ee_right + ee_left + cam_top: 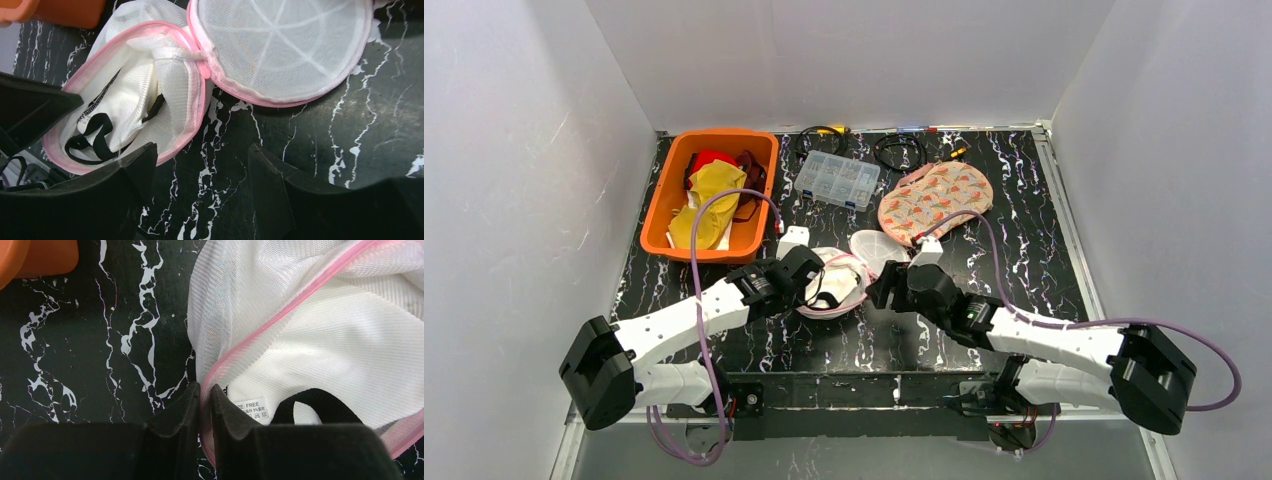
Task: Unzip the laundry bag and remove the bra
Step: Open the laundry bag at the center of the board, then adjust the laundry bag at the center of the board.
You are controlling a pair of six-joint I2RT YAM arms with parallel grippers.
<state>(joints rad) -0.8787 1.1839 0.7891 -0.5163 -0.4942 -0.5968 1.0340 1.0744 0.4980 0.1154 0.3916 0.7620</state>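
Your black marbled desk [844,345] carries the white mesh laundry bag [125,75] at centre, unzipped, with its round lid [280,45] lying open to the right. The white bra [137,95] with black straps [92,137] sits inside the left half. Left end effector [204,391] is pinched narrow on the bag's pink rim [280,310]; right end effector [200,155] is spread wide over the desk just beside the bag.

Light was even & bright from above, soft shadows on table [844,345]; white mesh bag [325,340] nearly blown out (wrist views), close fingers [177,417] dark, blurry.
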